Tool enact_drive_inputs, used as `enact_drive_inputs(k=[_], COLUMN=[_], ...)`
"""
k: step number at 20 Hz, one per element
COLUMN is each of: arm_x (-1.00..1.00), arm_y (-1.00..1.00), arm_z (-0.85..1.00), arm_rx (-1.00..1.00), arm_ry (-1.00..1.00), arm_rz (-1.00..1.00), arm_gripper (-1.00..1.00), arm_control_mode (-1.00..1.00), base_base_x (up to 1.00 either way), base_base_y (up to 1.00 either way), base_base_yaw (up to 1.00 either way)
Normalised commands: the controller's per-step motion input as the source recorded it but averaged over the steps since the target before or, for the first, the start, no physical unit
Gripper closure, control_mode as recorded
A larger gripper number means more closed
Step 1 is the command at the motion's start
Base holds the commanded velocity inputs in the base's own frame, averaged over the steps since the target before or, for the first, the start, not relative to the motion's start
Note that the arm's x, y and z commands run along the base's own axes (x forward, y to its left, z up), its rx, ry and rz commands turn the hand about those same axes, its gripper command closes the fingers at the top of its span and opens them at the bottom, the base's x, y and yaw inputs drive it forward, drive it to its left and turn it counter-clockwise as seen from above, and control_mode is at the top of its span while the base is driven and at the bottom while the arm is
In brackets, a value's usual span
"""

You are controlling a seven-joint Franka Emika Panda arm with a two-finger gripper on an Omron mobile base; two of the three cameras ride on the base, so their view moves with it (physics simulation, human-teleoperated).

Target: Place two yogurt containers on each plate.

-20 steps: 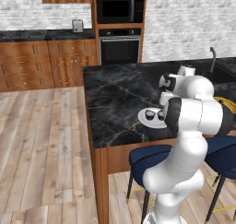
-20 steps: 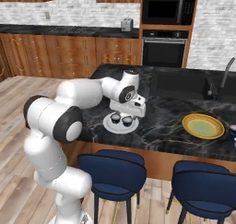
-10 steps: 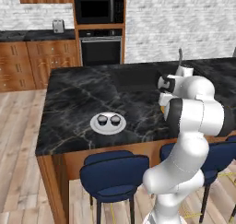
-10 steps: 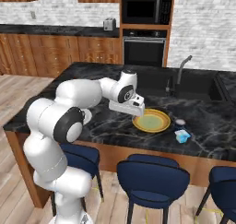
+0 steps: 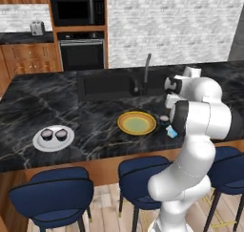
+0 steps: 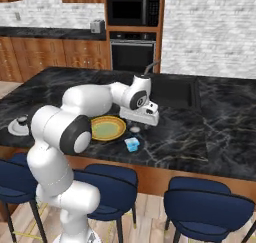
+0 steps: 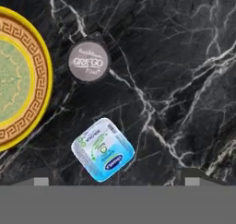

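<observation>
Gripper (image 6: 141, 121) open, empty, above the counter (image 5: 95, 116). Below it: square light-blue yogurt tub (image 7: 103, 149) and round dark-lidded cup (image 7: 88, 61), just beside the empty yellow plate (image 7: 20, 82). White plate (image 5: 53, 138) holds two dark-topped cups (image 5: 46, 134).

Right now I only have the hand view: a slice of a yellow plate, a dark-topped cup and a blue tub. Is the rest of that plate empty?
Observer: Yes. Seen whole from the base views, the yellow plate has nothing on it.
Operator: Where is the other plate?
Observer: The white plate sits well off to the arm's left on the same counter.
Operator: Does it need anything?
Observer: It already carries two dark-topped cups, side by side.
</observation>
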Motion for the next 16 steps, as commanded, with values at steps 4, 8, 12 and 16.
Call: enact_drive_inputs(k=[4, 8, 12, 16], arm_x=[0.00, 0.46, 0.37, 0.61], arm_y=[0.00, 0.00, 0.22, 0.16], arm_z=[0.00, -0.11, -0.19, -0.26], arm_rx=[0.00, 0.11, 0.08, 0.01], arm_ry=[0.00, 0.00, 0.05, 0.13], arm_rz=[0.00, 0.17, 0.28, 0.27], arm_gripper=[-1.00, -1.00, -1.00, -1.00], arm_control_mode=[1.00, -1.00, -1.00, -1.00], base_base_x=[0.86, 0.25, 0.00, 0.00], base_base_y=[-0.40, -0.02, 0.00, 0.00], base_base_yaw=[0.07, 0.05, 0.00, 0.00])
